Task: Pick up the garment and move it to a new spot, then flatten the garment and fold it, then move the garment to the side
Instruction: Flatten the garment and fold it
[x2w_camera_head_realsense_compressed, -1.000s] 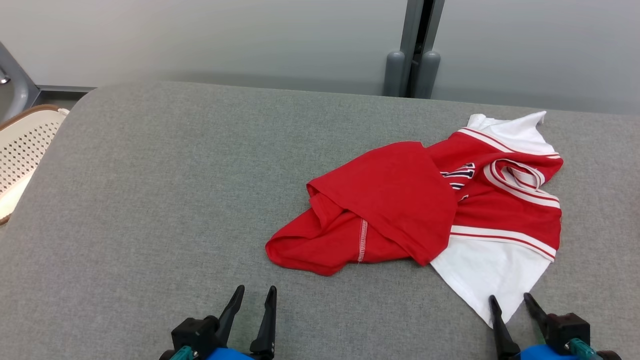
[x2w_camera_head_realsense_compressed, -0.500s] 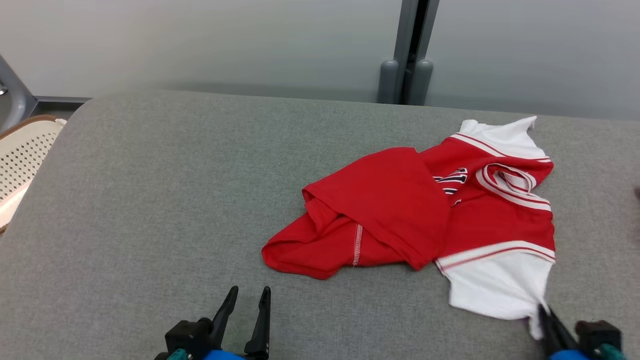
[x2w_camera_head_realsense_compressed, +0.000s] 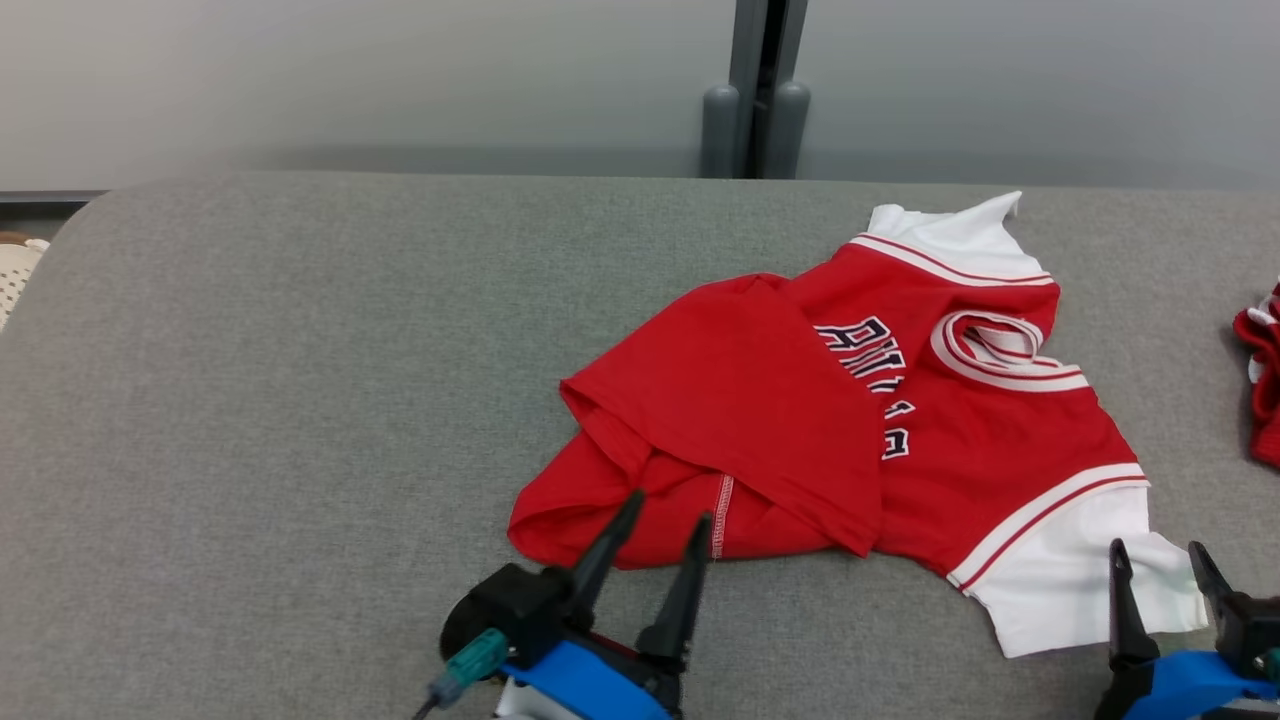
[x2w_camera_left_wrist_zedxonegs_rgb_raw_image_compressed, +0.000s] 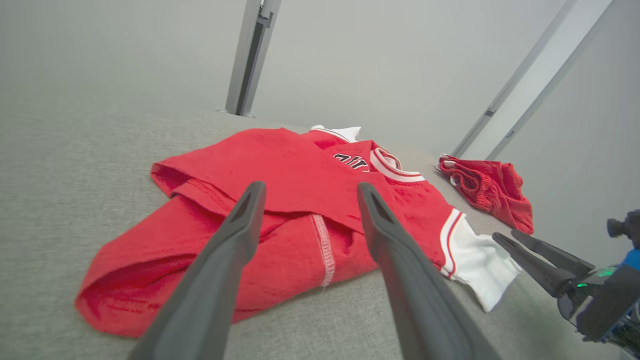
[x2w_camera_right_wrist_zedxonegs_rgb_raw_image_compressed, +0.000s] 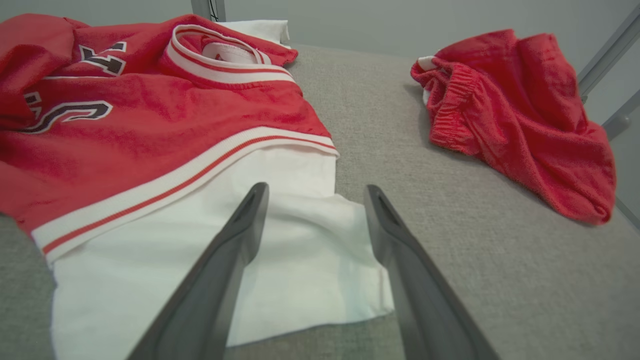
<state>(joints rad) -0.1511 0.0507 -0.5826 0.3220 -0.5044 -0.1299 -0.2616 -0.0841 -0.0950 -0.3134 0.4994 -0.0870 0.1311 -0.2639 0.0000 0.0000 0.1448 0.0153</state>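
The garment (x2w_camera_head_realsense_compressed: 760, 400) is soft, matt knit cloth with ribbed trim. The tabletop (x2w_camera_head_realsense_compressed: 300, 400) wears coarse grey woven fabric. Fingers (x2w_camera_left_wrist_zedxonegs_rgb_raw_image_compressed: 220, 270) of the left hand (x2w_camera_head_realsense_compressed: 670, 508) look matt dark plastic, possibly rubber-coated.

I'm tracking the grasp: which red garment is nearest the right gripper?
The lettered jersey; its white sleeve lies at the right gripper. The plain shorts lie apart.

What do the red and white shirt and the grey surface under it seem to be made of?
The shirt looks like soft matte knit, likely cotton or polyester jersey: it folds limply, with stitched hems. The grey surface seems matte woven fabric, by its fine speckled weave.
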